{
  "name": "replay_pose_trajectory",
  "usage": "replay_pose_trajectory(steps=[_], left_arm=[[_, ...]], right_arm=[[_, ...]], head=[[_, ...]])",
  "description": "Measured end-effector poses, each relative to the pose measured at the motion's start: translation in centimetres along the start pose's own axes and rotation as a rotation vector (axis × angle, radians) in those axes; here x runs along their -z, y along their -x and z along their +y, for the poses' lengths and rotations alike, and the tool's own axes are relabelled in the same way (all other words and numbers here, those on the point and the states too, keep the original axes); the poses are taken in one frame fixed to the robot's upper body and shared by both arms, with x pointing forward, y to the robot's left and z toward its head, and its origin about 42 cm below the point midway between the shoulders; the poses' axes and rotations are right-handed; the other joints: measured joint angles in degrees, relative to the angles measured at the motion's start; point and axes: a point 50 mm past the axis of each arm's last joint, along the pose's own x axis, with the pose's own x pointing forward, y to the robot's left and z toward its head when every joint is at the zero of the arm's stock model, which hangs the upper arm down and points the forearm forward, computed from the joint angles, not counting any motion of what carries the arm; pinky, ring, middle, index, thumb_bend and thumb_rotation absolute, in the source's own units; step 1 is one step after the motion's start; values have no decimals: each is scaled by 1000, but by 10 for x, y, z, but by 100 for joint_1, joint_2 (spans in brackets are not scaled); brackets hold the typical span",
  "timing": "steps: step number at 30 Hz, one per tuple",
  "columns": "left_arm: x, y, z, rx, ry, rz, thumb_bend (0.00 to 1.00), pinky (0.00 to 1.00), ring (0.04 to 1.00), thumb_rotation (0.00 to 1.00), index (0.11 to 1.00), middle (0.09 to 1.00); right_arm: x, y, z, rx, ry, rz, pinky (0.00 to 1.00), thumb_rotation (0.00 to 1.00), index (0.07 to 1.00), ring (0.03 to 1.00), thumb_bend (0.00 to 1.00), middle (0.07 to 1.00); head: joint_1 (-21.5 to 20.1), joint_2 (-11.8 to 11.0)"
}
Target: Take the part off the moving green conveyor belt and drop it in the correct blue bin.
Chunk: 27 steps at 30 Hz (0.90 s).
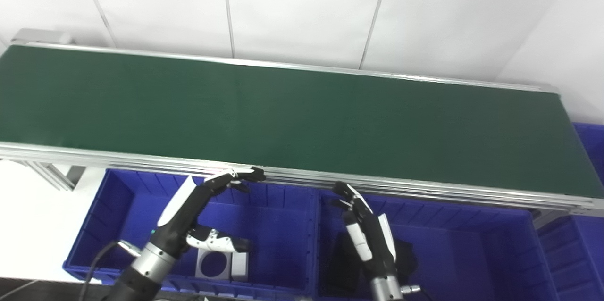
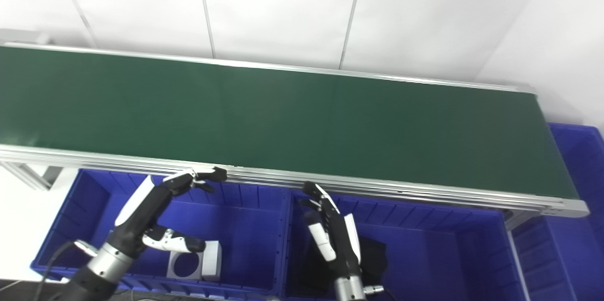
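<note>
Nearest me, my 2 hands hang over the blue bins that sit under the near rail of the belt. The left hand (image 1: 198, 206) is raised above the left bin (image 1: 283, 254), fingers loosely spread and stretched forward so the tips reach just about to the rail, thumb stuck out sideways; it holds nothing. Directly below its thumb, on the bin floor, lies a white square block (image 1: 222, 265) with a dark round hole, so that bin appears to be where this kind of piece goes. The right hand (image 1: 365, 230) stands over the right bin (image 1: 472, 254), fingers pointing up toward the belt and slightly apart, also holding nothing. Under and behind it is a dark shape (image 1: 406, 254) on the bin floor; I cannot tell what it is. Both hands are parked close to the rail, I judge, so either can reach onto the belt quickly once something comes along. Beyond them runs the aluminium rail (image 1: 424, 188), then the green belt (image 1: 302, 112), which is bare across its whole visible length: there is no part on it to pick right now. So the step in hand looks like waiting for the next one. Another blue bin (image 1: 590, 145) shows at the belt's right end, and behind everything is a white panelled wall (image 1: 302, 8).
</note>
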Motion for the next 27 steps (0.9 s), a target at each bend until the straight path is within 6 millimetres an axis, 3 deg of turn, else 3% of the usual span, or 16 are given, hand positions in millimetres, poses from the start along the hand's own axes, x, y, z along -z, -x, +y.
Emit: replay_pose_trajectory(steps=[6,8,10,11,12,20,25,27], left_arm=[[20,-16,-36,-34,73,60,857,782,841,735,812,855],[27,-15,-46,-48,99,92,894,810,868,858,833,879],[31,-13,-54,-49,109,113,939,828,888,966,845,898],[32,-13,-56,-47,105,118,943,831,891,983,847,901],[33,-12,-57,-50,99,122,916,836,896,995,846,904],[30,-18,-76,-102,87,124,815,823,874,1000,815,880],[26,-24,-85,-137,109,123,888,889,907,1000,809,892],[25,-25,-89,-159,145,144,913,958,940,1000,813,909]], right_arm=[[0,0,2,23,20,-6,836,980,870,763,717,878],[0,3,-5,29,28,-6,852,996,869,766,728,874],[0,4,-13,35,37,-10,853,1000,866,769,713,868],[0,5,-17,40,40,-10,853,1000,865,770,710,867],[0,5,-21,43,42,-12,860,1000,870,777,707,872],[1,12,-44,42,16,-5,863,1000,862,790,752,855],[3,14,-47,32,12,1,867,1000,865,783,774,848],[4,16,-47,27,9,6,861,1000,866,783,769,849]], head=[[325,62],[763,140],[800,141],[1018,175],[1229,193],[1652,176],[1679,132],[1679,105]])
